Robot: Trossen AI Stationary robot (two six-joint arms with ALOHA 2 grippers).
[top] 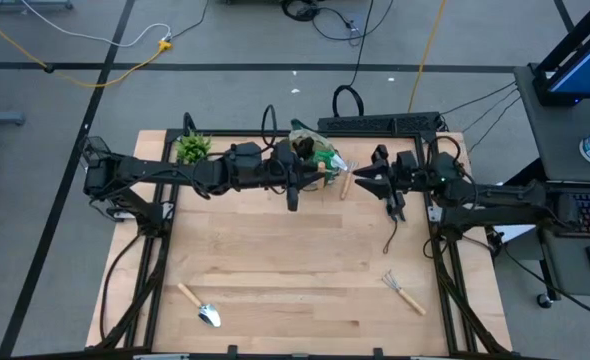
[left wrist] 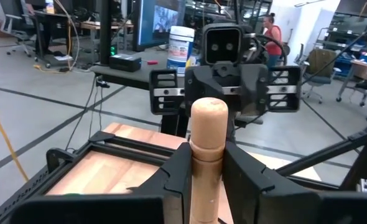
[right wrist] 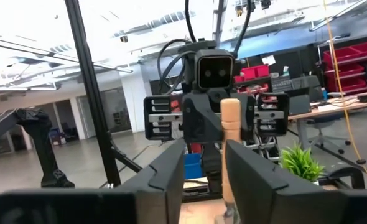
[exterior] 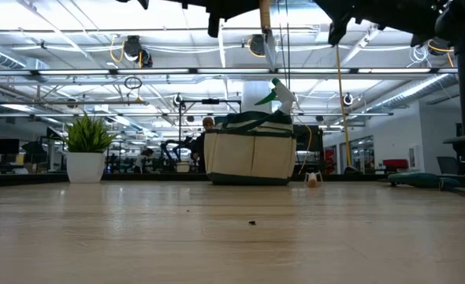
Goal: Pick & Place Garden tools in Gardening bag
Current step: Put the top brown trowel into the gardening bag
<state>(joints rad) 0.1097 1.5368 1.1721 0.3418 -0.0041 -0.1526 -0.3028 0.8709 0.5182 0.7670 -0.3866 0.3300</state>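
- Table (top: 275,250) of pale wood in a dark frame, carrying everything below.
- Left arm reaching from the left edge along the far edge to the middle. Left pincer (left wrist: 207,168) raised above the table beside the bag, pinching the handle of a wooden-handled tool (left wrist: 207,143) tight between both fingers.
- Right arm reaching in from the right edge at the same height. Right pincer (right wrist: 205,155) facing the left one head-on, fingers spread and lined up with the same handle, still a little short of it.
- Gardening bag (top: 310,150) standing upright at the middle of the far edge, beige with dark green trim, just beside the two pincers.
- Green spray bottle (exterior: 278,95) inside the bag, its white nozzle poking above the rim.
- Potted plant (top: 192,147) in a white pot at the far edge, toward the far-left corner, apart from the bag.
- Held tool up in the air between the pincers, close to the bag's right side, handle upright in the low view. Cannot tell the kind of head.
- Trowel (top: 200,305) flat near the near-left corner, silver blade toward the near edge.
- Hand rake (top: 403,290) flat near the near-right corner, well apart from the trowel.
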